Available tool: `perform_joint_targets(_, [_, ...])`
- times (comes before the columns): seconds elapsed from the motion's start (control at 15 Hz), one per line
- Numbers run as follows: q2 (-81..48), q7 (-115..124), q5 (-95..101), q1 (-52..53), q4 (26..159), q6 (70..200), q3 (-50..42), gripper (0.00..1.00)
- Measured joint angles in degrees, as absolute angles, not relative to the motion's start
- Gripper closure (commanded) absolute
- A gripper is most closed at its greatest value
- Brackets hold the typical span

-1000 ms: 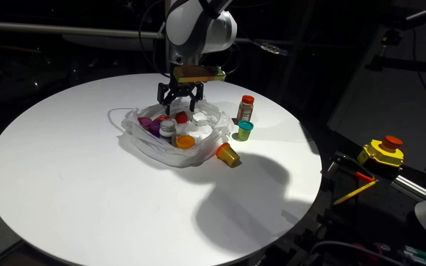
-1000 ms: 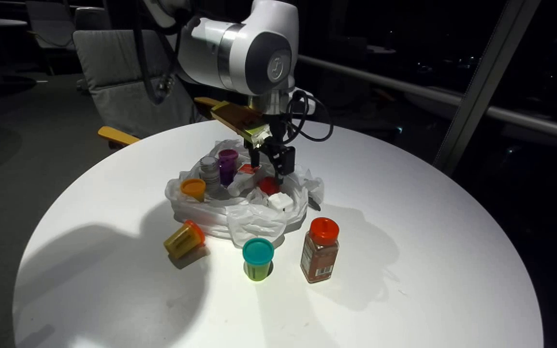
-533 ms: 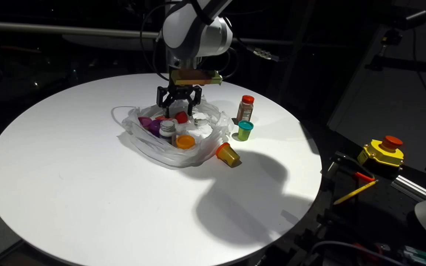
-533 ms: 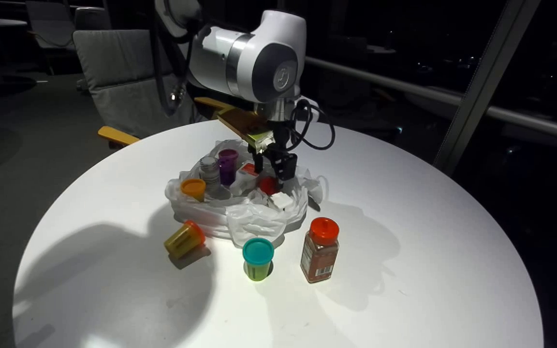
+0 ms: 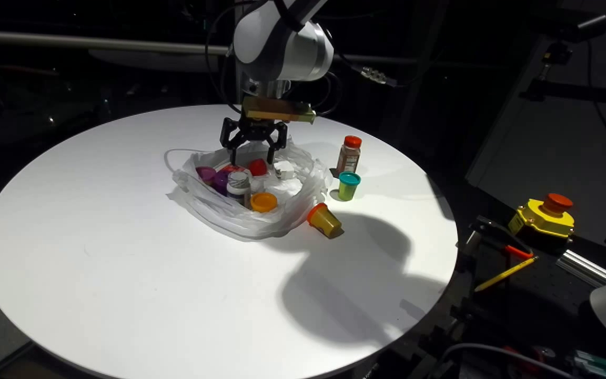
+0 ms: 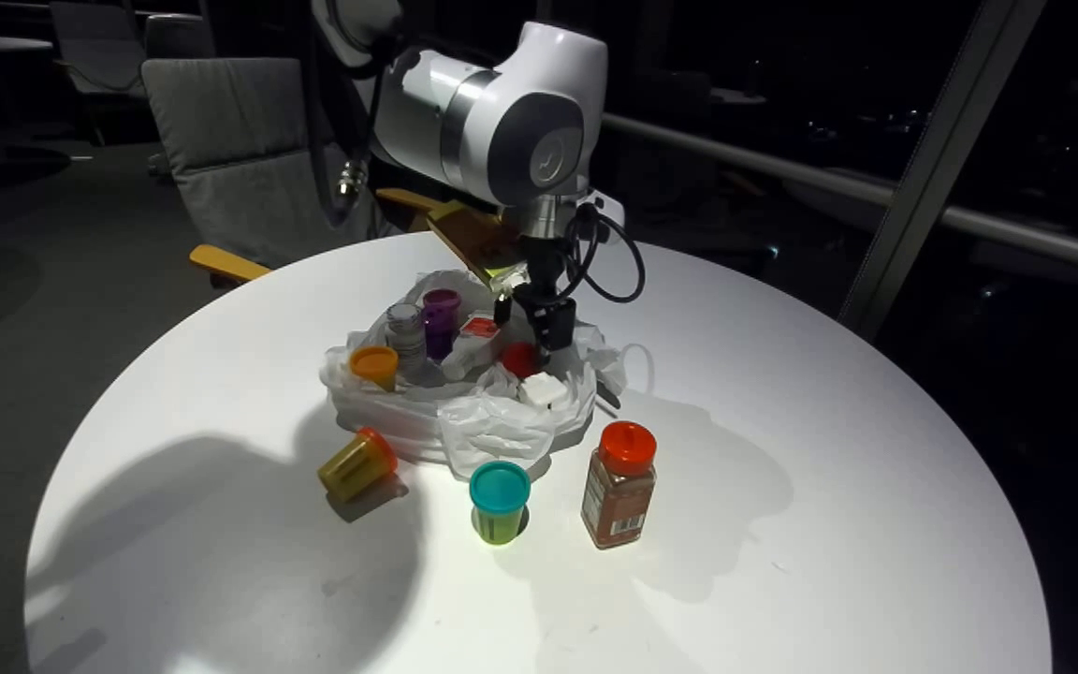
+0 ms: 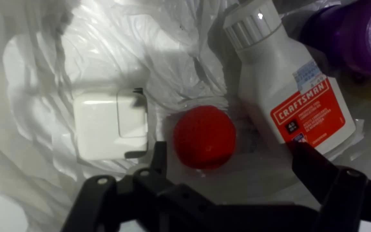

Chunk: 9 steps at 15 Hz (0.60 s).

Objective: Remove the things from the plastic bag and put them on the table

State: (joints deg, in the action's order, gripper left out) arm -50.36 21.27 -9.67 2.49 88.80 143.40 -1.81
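On table (image 6: 782, 580) near plastic bag (image 6: 394, 426): red-capped jar (image 6: 621, 498), teal-lidded cup (image 6: 500, 503) stand upright, yellow cup (image 6: 352, 468) lies | in bag: red round thing (image 7: 204, 137), white bottle (image 7: 279, 77) just beside it, white block (image 7: 103, 125), purple tub (image 6: 441, 325) | gripper (image 5: 251, 159): spread wide, near red round thing

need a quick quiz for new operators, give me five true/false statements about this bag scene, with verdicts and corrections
1. The gripper is open. True.
2. The yellow tub and teal-lidded tub are outside the plastic bag. True.
3. Both those tubs stand upright. False: the yellow tub lies on its side.
4. The Craftsman bottle is inside the bag. True.
5. The gripper is shut on that bottle. False: it holds nothing.
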Motion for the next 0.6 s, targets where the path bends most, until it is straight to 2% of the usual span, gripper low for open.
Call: perform_joint_targets(0.6, [-49.2,28.6,-11.0,3.3,96.3,158.4,-3.1,0.00])
